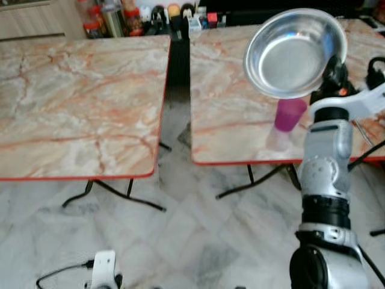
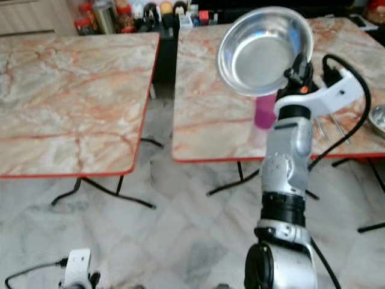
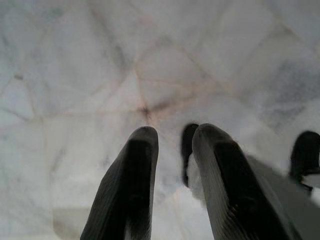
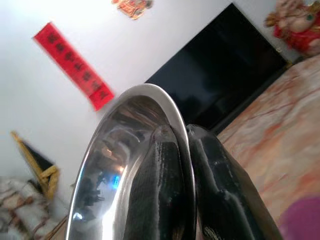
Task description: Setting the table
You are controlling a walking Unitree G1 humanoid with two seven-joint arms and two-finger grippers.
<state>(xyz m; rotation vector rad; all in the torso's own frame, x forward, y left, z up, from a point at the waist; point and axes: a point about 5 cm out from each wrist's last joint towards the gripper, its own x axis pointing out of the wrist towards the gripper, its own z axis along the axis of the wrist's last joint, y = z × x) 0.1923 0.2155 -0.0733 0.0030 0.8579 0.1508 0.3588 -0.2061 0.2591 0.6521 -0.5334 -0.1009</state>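
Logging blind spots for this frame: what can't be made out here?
- Pink cup: top hidden behind the steel bowl that the right gripper pinches by its rim.
- Bottles at the far table edge: blurred, labels unreadable.
- Metal dish: cut off by the right eye view's edge.
- Left gripper: hangs over floor.

left hand (image 3: 172,150), fingers slightly parted, marble floor (image 3: 100,65)

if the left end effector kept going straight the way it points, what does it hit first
Most likely the floor: the left end effector points down at pale marble tiles with nothing in between, though the depth is hard to judge.
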